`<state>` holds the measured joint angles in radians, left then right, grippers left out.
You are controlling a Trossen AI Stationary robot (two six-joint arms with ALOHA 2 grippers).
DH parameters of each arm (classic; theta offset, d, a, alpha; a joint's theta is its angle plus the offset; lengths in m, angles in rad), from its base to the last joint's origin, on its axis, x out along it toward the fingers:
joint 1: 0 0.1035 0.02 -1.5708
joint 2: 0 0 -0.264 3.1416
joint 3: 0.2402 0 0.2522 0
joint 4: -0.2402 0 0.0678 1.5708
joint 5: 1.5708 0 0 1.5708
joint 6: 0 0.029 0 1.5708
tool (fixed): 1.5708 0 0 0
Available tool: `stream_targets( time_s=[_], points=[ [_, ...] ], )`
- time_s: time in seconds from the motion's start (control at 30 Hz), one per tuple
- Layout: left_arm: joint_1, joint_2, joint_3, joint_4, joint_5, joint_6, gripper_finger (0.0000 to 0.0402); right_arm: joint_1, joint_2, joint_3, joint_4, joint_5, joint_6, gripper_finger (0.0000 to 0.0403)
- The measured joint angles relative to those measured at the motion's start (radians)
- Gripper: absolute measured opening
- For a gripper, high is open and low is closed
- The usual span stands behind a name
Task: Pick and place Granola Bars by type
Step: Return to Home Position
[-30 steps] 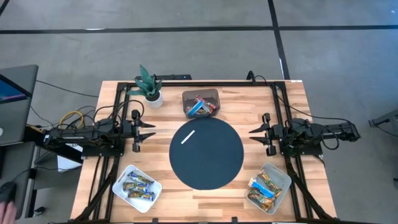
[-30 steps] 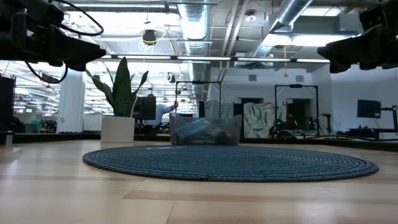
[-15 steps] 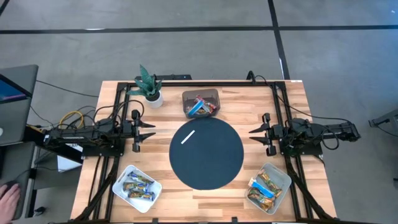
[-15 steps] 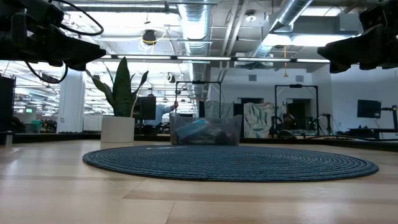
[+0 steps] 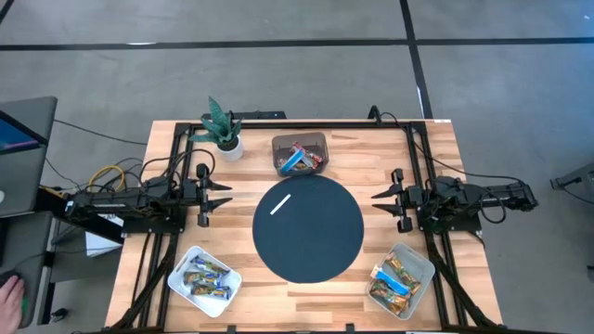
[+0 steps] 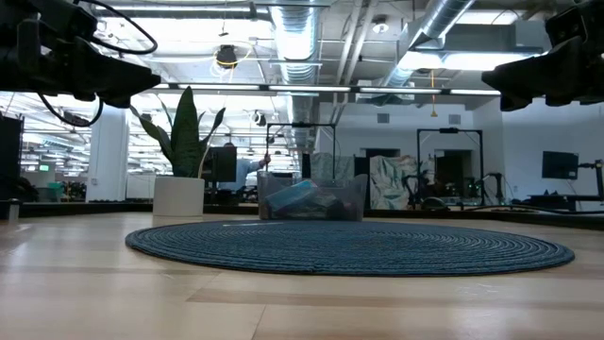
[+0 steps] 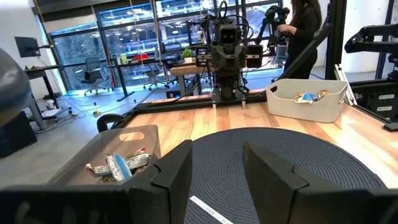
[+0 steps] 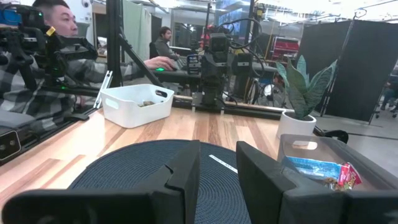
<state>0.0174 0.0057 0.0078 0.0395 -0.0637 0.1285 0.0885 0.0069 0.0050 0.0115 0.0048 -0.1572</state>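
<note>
Granola bars lie in three containers. A grey bin (image 5: 300, 154) at the far middle holds mixed ones (image 8: 314, 167). A white tray (image 5: 204, 280) at the near left holds blue and yellow-brown ones, and a white tray (image 5: 400, 278) at the near right holds mostly orange-brown ones, with one blue-white. A thin white stick (image 5: 281, 204) lies on the round dark mat (image 5: 308, 229). My left gripper (image 5: 223, 195) hovers level at the mat's left side, open and empty (image 7: 217, 155). My right gripper (image 5: 379, 197) hovers level at the mat's right side, open and empty (image 8: 217, 152), with a narrower gap.
A potted plant (image 5: 223, 130) stands at the far left, beside the grey bin. A black frame (image 5: 297, 123) runs along the table's far edge and down both sides. People sit and stand in the room beyond the table (image 8: 56, 37).
</note>
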Motion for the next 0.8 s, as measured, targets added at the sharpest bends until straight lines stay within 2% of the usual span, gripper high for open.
stream_targets(
  time_s=[0.8],
  points=[
    [0.000, 0.000, 0.000, 0.000, 0.000, -0.001, 0.0137, 0.000, 0.000, 0.000, 0.000, 0.000, 0.000, 0.0098]
  ],
)
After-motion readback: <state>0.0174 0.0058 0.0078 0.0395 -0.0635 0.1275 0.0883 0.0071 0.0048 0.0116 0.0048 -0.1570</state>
